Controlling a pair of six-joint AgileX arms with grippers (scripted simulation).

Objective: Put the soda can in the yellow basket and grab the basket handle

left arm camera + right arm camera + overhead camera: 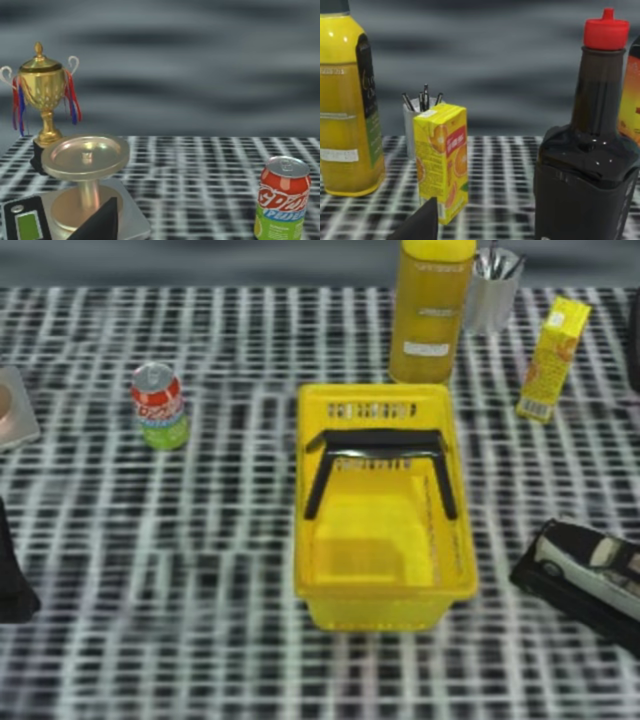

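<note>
The soda can [159, 405] stands upright on the counter [200, 570], well apart from the yellow basket [383, 595] at the centre. The basket handle [380, 443] lies folded across the basket's far half. The left pincer [102, 222] sits low at the counter's left edge, with the can ahead and off to one side; only one dark fingertip shows, so whether it is open cannot be told. The right pincer [420, 222] is parked near the yellow carton [441, 160]; its state likewise cannot be told.

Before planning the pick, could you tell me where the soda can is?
In the top view the soda can stands upright on the table's left side, left of the yellow basket.
</note>
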